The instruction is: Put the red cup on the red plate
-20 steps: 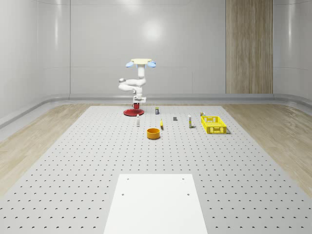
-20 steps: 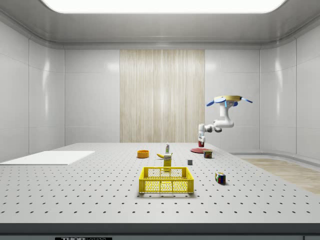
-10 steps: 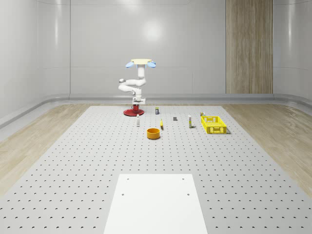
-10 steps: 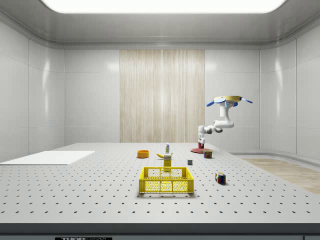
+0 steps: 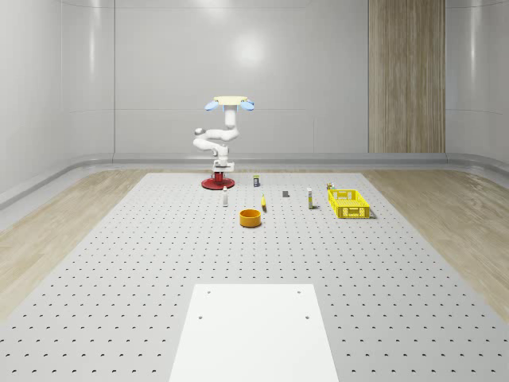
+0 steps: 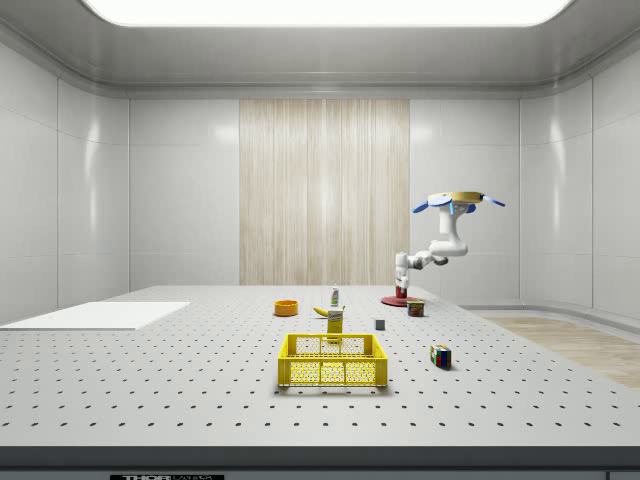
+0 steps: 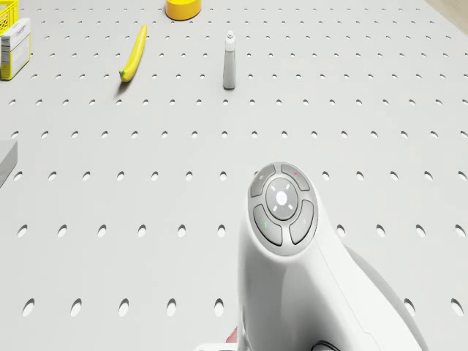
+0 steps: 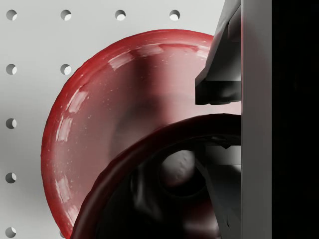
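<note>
**Cup over the plate, not yet set down**

We hover the drone (image 5: 231, 102) above the far edge of the perforated table (image 5: 254, 263), somewhat left of centre in the whole-scene view, with the arm (image 5: 213, 140) folded down beneath it; the gripper (image 5: 222, 165) hangs directly over the red plate (image 5: 215, 184), which lies on the table near that far edge.

In the wrist view the red cup (image 8: 164, 189) sits right at the gripper with its dark rim and hollow towards the camera; one finger (image 8: 219, 74) reaches down across its rim, so we judge the fingers to be pinching the cup's wall; the plate (image 8: 99, 109) spreads out beneath it, glossy and bare.

We judge the carrying part done; the cup is already above the plate, about over the middle of it. We cannot tell from these views whether the cup's base touches the plate yet; in the side view the gripper (image 6: 402, 288) looks just above the plate (image 6: 398, 300).

What is left, as we see it: lower the cup onto the plate, let go, and lift the arm away without tipping it. The orange bowl (image 5: 250, 217), banana (image 7: 132, 53) and yellow crate (image 5: 349, 202) stand well apart, nearer the middle of the table.
</note>
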Available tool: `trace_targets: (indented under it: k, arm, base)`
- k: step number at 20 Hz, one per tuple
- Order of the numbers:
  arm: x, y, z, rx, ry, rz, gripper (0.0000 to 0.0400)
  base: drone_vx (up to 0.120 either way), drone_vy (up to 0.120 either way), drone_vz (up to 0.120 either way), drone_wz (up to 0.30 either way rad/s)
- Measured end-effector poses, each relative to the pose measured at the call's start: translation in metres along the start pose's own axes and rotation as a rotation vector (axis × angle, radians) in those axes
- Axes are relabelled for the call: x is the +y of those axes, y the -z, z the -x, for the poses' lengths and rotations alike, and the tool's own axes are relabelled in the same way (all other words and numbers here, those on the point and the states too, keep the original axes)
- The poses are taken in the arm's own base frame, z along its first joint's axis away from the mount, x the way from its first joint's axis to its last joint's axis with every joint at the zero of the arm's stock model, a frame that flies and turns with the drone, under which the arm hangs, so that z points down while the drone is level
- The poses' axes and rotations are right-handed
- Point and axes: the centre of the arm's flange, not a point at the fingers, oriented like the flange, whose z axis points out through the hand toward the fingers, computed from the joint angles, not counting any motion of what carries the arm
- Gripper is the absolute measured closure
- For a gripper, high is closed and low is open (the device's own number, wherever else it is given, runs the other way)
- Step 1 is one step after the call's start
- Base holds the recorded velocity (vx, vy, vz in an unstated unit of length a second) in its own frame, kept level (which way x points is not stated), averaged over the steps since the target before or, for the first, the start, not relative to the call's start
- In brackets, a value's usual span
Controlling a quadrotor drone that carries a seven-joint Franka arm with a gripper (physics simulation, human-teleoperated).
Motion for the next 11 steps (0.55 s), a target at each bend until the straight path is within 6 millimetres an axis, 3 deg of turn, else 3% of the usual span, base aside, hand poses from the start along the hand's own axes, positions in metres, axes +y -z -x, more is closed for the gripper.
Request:
trace_targets:
  k: [3,5,8,11]
  arm:
    - [0.001,-0.002,-0.001,0.0,-0.001,0.0,0.0155]
    - [0.002,0.001,-0.002,0.0,-0.001,0.0,0.0094]
    - [0.002,0.008,-0.002,0.0,-0.002,0.0,0.0044]
    - [0.003,0.012,-0.003,0.0,-0.002,0.0,0.0023]
  base:
    - [0.0,0.0,0.0,0.0]
    - [0.0,0.0,0.0,0.0]
    - [0.0,0.0,0.0,0.0]
    - [0.0,0.0,0.0,0.0]
